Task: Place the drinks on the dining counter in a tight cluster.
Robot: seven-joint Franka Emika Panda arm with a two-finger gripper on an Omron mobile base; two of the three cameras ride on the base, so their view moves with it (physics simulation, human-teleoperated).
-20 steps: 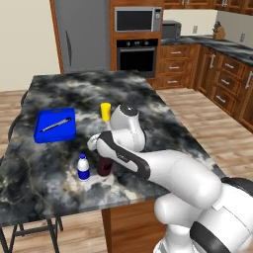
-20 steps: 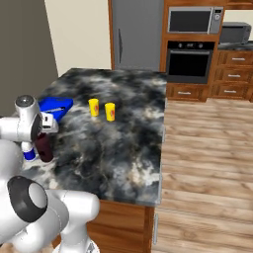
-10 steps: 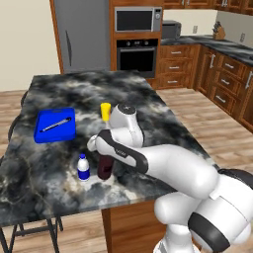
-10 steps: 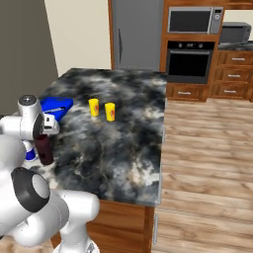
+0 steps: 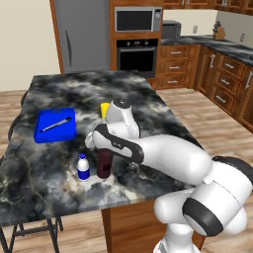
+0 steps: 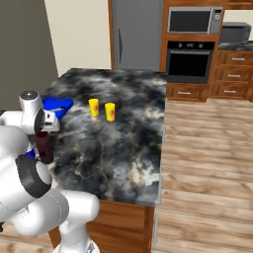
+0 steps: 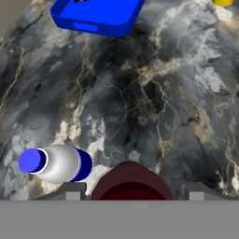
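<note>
Since the maroon bottle has shifted slightly and straightened up over the last second, we read this as a move rather than a pause: the claw [image 7: 133, 192] still hangs straight over the maroon bottle [image 5: 103, 165], its two tips straddling the bottle's shoulders. We cannot tell whether they are pinching it or only standing close on either side, as the hand view shows just a thin margin at each tip. The maroon bottle stands on the dining surface just beside the white bottle [image 5: 83, 167], apart from it by a narrow gap. That suggests to us that this drink is already at its place in the cluster, with the letting-go or lifting-away still to come. It stands upright, long axis vertical, top pointing up into the claw. The white bottle is likewise upright, blue cap up. Beyond the white bottle lies the blue tray [image 5: 55, 126], well apart.
</note>
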